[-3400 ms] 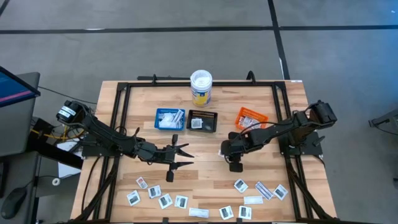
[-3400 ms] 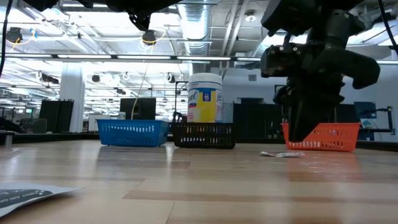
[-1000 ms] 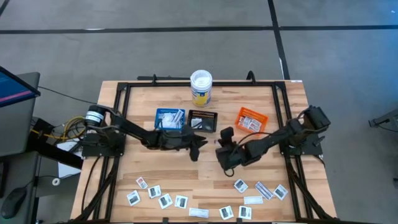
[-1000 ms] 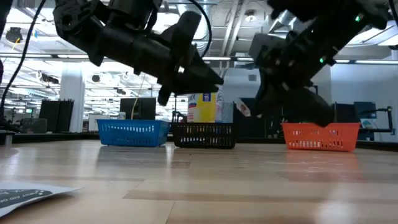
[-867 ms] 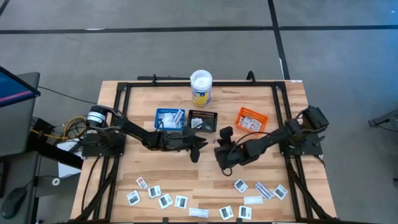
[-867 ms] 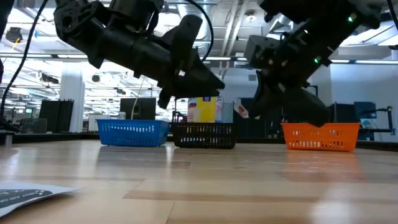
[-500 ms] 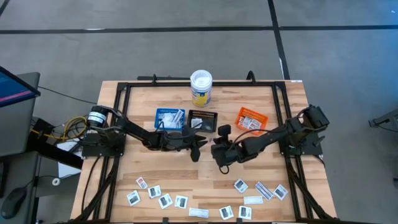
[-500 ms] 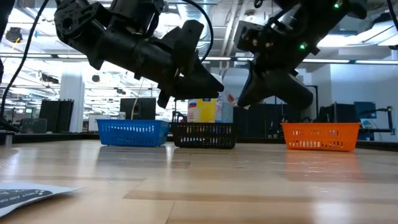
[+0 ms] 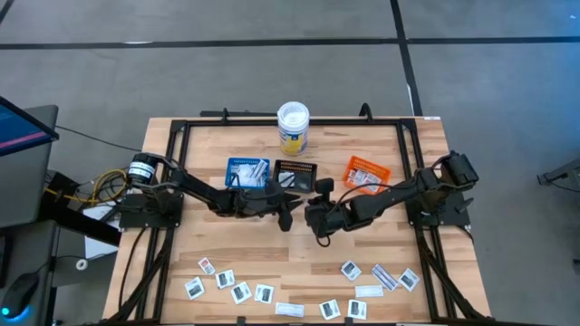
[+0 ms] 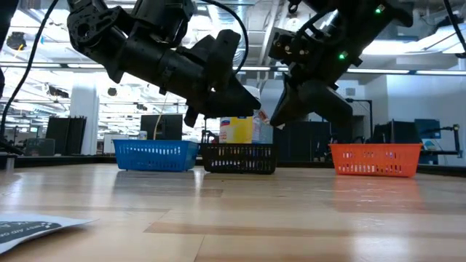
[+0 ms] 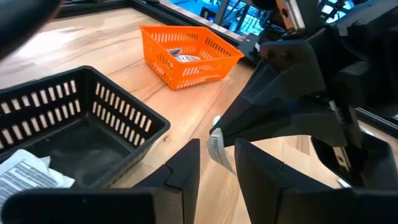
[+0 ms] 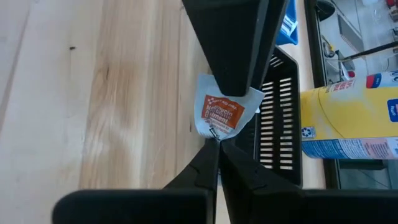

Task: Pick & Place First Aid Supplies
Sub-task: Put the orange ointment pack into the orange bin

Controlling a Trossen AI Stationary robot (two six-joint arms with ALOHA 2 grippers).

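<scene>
A small white packet with orange-red print (image 12: 224, 112) hangs in the air in front of the black tray (image 9: 296, 176). My right gripper (image 12: 219, 144) is shut on it; in the high view it sits at mid-table (image 9: 314, 217). My left gripper (image 11: 216, 144) reaches in from the left (image 9: 288, 212), open by a narrow gap. Its fingers stand on either side of the packet (image 11: 217, 150); whether they touch it I cannot tell. Many more packets lie flat along the near edge (image 9: 227, 281) (image 9: 372, 276). My right gripper pinches the packet by one edge (image 12: 213, 132) between its two fingertips. The fingers come from the table's right, slanting down. The packet is lifted clear of the table, and its free part sticks out beyond the fingertips toward my left gripper.
Three small trays stand in a row behind the grippers: blue (image 9: 246, 172), black, and orange (image 9: 366, 174), each holding packets. A white-lidded yellow tub (image 9: 293, 127) stands farther back. A dark frame (image 9: 177, 136) borders the table.
My right gripper has carried the packet toward the table's left and upward, up to my left gripper, after closing on it. The packet now sits between my left gripper's fingers.
</scene>
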